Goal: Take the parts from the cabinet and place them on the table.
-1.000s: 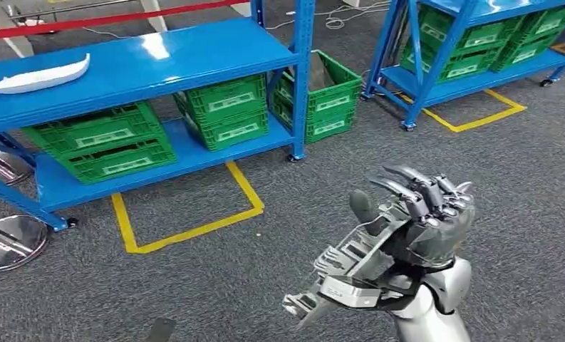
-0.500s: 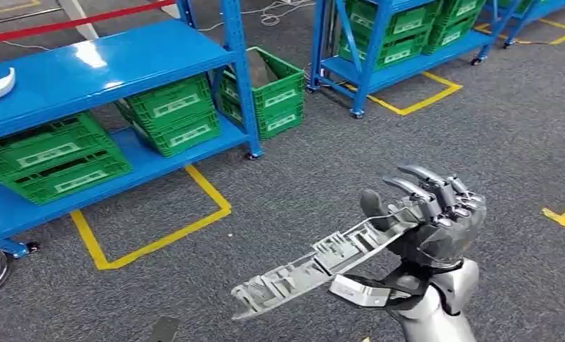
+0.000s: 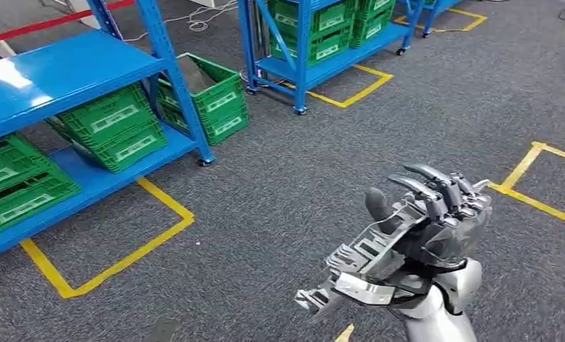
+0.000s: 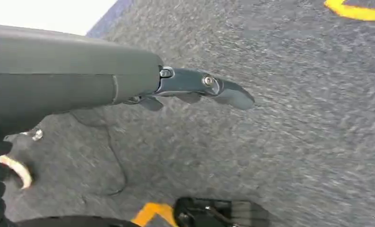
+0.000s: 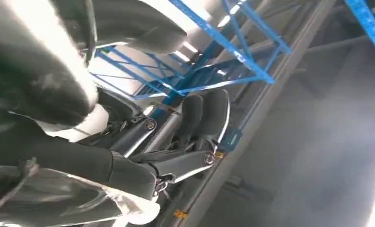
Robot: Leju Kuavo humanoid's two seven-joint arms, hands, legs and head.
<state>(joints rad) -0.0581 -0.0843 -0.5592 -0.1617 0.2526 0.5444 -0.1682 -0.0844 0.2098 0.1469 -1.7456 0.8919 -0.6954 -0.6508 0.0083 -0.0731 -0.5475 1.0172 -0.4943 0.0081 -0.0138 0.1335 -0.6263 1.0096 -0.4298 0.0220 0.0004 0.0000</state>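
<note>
A: Status of the part?

B: A long grey ribbed part (image 3: 358, 260) is held in the right hand (image 3: 436, 221), fingers curled over its upper end, thumb behind. It is carried at chest level over grey carpet (image 3: 301, 178), slanting down and toward the robot's left. So the pick from the cabinet is judged done for this piece.

A: And the placing?

B: Not done. No table is seen in the head view. Blue shelving (image 3: 65, 78) with green crates (image 3: 115, 125) is seen off to the left, a second blue rack (image 3: 301, 43) farther back, yellow floor tape (image 3: 115, 260) between. The carry leg is judged to be in hand.

A: Left hand?

B: Seen from its wrist camera: the left hand (image 4: 195, 90) is hung over carpet, dark fingers stretched out, nothing held. How far apart the fingers are cannot be told with certainty, but no grasp is made.

A: Remaining work?

B: The table is to be reached and the part set down. Whether more parts are left in the cabinet cannot be told.
</note>
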